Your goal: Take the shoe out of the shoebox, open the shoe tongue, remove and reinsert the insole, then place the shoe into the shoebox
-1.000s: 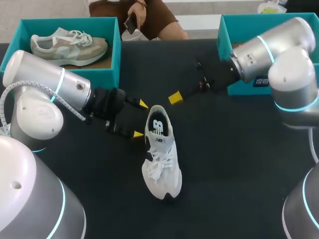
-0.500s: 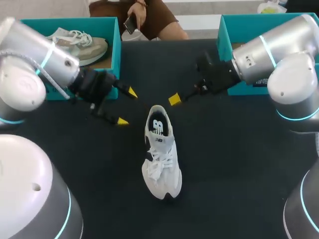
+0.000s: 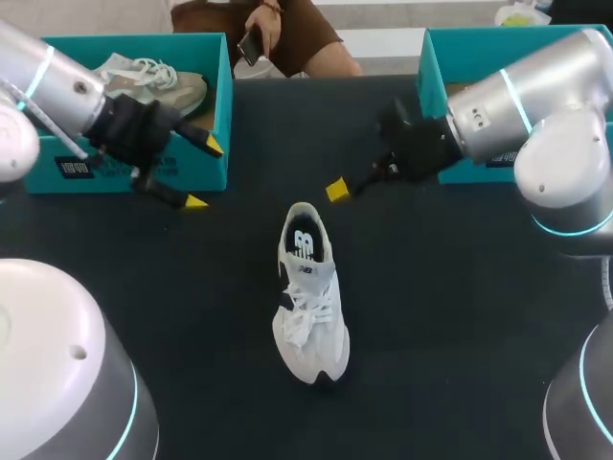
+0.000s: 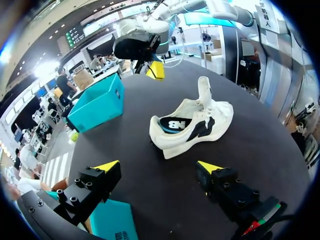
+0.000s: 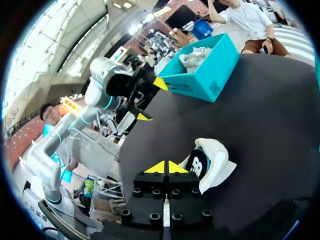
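The white shoe (image 3: 308,287) stands mid-frame on the counter (image 3: 460,316), well apart from both pincers and the box walls. The left pincer (image 3: 202,173), spread wide and empty, hangs at upper left beside the front corner of a teal shoebox (image 3: 226,105) holding a second shoe (image 3: 168,86). The right pincer (image 3: 335,190), tips pressed together on nothing, hovers up-frame of the heel.

Right shoebox (image 3: 433,59) mostly hidden behind right arm (image 3: 536,91).

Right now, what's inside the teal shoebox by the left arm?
A grey and beige sneaker with white laces lies in the shoebox. The left arm covers its far end and that part of the box, so anything there cannot be seen.
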Controlling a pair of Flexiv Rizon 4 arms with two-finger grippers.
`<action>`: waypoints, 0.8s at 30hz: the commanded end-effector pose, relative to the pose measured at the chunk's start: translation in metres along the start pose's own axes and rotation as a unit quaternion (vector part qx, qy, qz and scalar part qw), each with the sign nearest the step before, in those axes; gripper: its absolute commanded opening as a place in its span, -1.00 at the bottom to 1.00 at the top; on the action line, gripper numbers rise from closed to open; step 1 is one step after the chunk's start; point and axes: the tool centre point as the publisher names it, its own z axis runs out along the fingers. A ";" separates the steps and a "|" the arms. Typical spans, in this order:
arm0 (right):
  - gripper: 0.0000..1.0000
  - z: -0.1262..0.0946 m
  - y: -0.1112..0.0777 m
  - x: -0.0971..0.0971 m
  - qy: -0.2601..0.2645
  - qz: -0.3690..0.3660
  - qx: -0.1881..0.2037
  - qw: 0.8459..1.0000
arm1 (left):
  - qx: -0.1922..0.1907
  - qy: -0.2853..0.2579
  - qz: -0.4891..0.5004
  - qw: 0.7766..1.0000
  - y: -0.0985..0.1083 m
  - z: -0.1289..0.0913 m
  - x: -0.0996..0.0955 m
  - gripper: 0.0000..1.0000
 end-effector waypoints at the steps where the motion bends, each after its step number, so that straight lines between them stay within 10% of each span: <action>1: -1.00 0.021 -0.006 0.003 -0.105 0.061 -0.014 0.993 | 0.000 -0.005 0.001 1.000 0.002 -0.020 0.007 1.00; 12: -1.00 0.048 -0.009 0.005 -0.314 0.139 0.037 0.938 | 0.001 -0.009 -0.009 1.000 0.008 -0.035 0.017 1.00; 24: -1.00 0.061 -0.015 0.008 -0.370 0.169 0.047 0.912 | 0.010 0.009 -0.005 1.000 0.009 -0.048 0.020 1.00</action>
